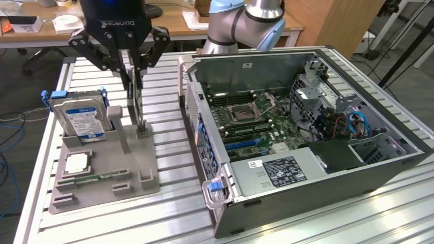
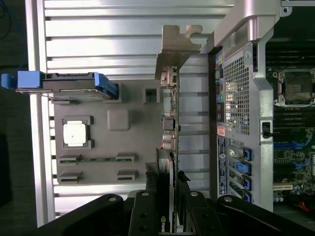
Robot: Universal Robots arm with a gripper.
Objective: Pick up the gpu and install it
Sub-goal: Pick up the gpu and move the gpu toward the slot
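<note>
**Desk:** What are the fingers doing?

**Operator:** I see the gripper [image 1: 134,85] pointing straight down over the grey tray [image 1: 101,197]; its fingers [image 2: 153,186] are drawn in narrow and letting go of the gpu [image 1: 140,109], one on each side of the card; the jaws are opening, not pinched on the board.

**Desk:** And where is the card?

**Operator:** It stands on edge, upright, at the side of the tray nearest the computer case [image 1: 379,170]; its lower edge is down at the tray's slot block; I cannot tell whether it is seated there or just clear of it. On my wrist view I look along the thin edge of the gpu [image 2: 171,128] between the gripper [image 2: 169,179] tips; its grey metal bracket [image 2: 178,46] is at the far end, close beside the case's rear panel [image 2: 241,98] but apart from it.

**Desk:** What is in the tray?

**Operator:** A hard drive [image 1: 80,116] in a blue carrier stands upright at the far end; a silver processor [image 1: 76,161] lies flat in a square recess; a narrow memory stick [image 1: 101,178] lies in a long slot nearer me.

**Desk:** The case?

**Operator:** It lies on its side on the slatted table [image 1: 169,216], open on top; the motherboard [image 1: 251,122] is in view inside, with blue cables at the exterior view's right.
</note>
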